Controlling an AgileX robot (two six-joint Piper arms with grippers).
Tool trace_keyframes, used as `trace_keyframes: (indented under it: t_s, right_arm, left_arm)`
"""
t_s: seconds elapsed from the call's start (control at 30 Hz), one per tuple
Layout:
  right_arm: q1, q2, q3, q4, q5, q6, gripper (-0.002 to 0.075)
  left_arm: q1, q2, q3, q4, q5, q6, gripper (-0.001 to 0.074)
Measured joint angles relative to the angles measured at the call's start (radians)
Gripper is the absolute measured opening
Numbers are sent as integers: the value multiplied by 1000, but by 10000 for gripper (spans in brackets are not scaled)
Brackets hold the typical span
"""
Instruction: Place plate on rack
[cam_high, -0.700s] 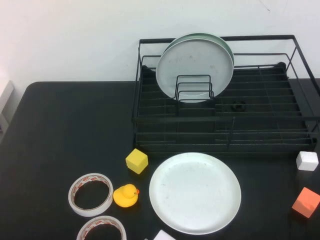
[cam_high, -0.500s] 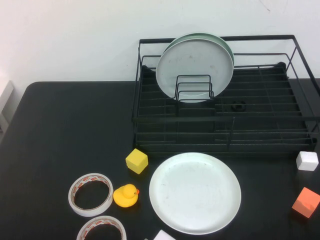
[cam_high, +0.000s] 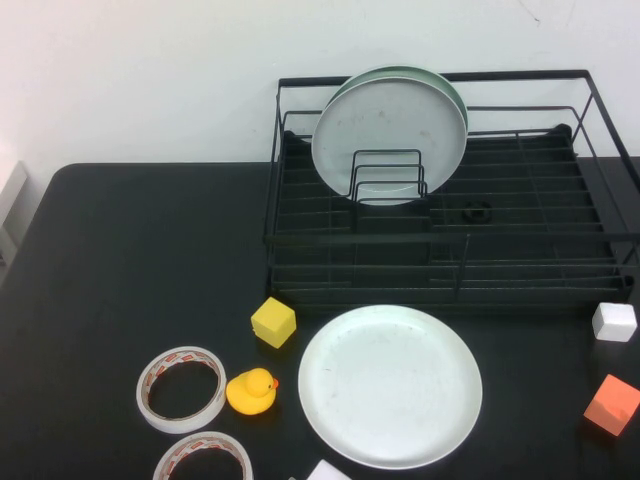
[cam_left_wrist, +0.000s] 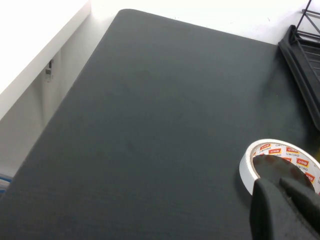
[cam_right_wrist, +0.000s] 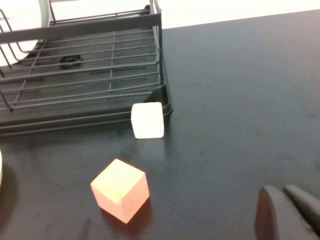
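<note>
Only the fingertips are seen. The left gripper (cam_left_wrist: 289, 210) is shown with 2 matte black, rounded fingers. The right gripper (cam_right_wrist: 290, 212) is shown with 2 similar dark, smooth fingers.

tape roll (cam_left_wrist: 280, 162) | red-orange printed labels inside core | lettering unreadable
</note>
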Motion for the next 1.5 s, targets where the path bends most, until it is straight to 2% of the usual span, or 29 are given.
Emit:
trace_keyframes:
  t_s: [0.37,0.57,0.63,0.73,0.83,1.1,1.17,1.27,1.37,1.5]
  right_arm:
    - [0,0,0,0,0,0,-2]
    - [0,0,0,2,0,0,-2]
    - [0,0,0,2,0,0,-2]
    - [0,0,0,2,0,0,-2]
    - [0,0,0,2,0,0,-2]
    - [0,0,0,2,0,0,-2]
    - [0,0,0,2,0,0,-2]
    - [0,0,0,2,0,0,-2]
    - [0,0,0,2,0,0,-2]
    - [0,0,0,2,0,0,-2]
  left_arm:
    - [0,0,0,-4,0,2,-3]
    - [0,0,0,-68,-7,-5,-3]
    - [0,0,0,-170,-27,-56,-3]
    - [0,0,2,-490,-79,-215,-3]
    - [0,0,2,-762,-146,-294,-3]
    - [0,0,2,-925,-256,-253,-2]
    - [0,0,2,-929,-260,-219,-3]
    - [0,0,-40,-868,-176,-43,-3]
    - [0,51,-183,-739,-25,171,-2]
    - [0,224,-412,-515,242,392,-2]
